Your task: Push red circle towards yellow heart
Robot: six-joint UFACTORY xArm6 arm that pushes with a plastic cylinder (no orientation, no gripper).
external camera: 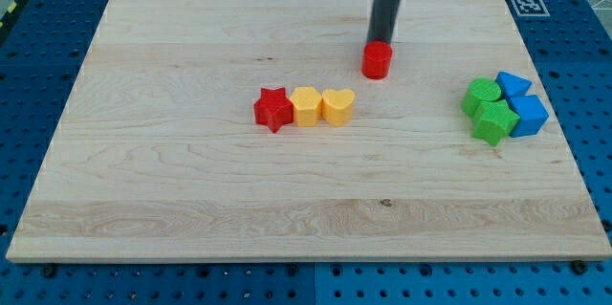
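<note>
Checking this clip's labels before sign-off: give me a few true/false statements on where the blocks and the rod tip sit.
1. My tip sits just above the red circle block in the view. True.
2. The red circle touches the yellow heart block. False: they lie apart, the heart lower left.
3. The red star block, yellow hexagon block and heart form a row. True.
4. The green and blue blocks lie at the view's left. False: the green blocks and blue blocks cluster at the right.

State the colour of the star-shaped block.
Red. The star block shows clearly in the camera view, at the left end of a row with two yellow blocks.
</note>
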